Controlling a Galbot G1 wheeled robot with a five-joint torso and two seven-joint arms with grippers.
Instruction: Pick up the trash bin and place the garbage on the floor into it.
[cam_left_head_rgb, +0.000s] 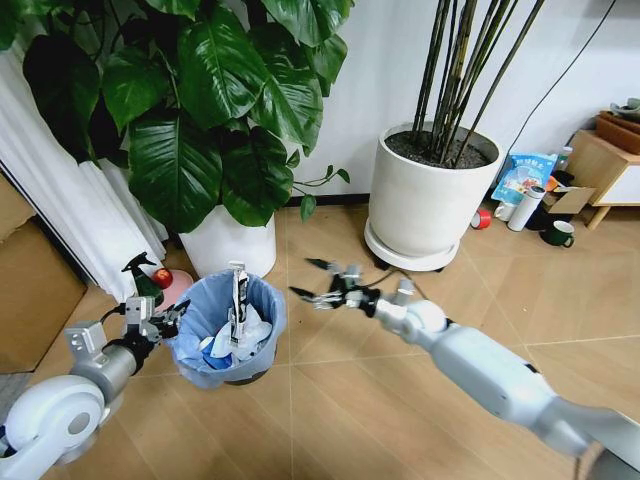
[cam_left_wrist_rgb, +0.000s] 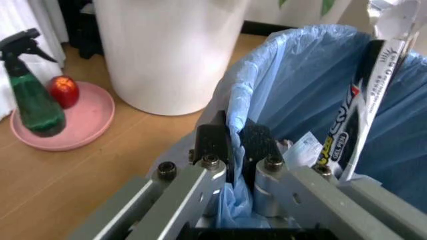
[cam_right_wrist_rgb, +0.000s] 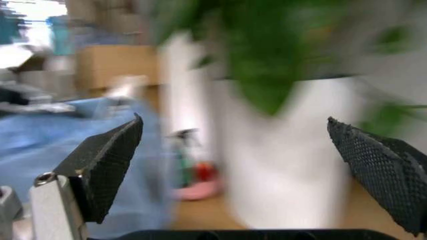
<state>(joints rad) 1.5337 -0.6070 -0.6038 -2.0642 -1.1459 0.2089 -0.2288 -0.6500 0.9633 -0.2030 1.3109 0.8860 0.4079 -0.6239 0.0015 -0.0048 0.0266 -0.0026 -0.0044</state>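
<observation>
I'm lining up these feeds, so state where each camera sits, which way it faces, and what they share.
Head view: on the head, looking down at the trash bin; both arms show, right end effector open.
Left wrist view: on the left wrist, facing the bin rim that the left end effector pinches.
Right wrist view: between open fingers, facing a white pot.
Shared: bin, spray bottle.

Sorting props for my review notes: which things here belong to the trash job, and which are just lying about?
Job:
trash bin, rim pinched by the left hand
black-white strip and tissues inside the bin
right hand, open

Lying about:
green spray bottle
pink dish
white plant pots
</observation>
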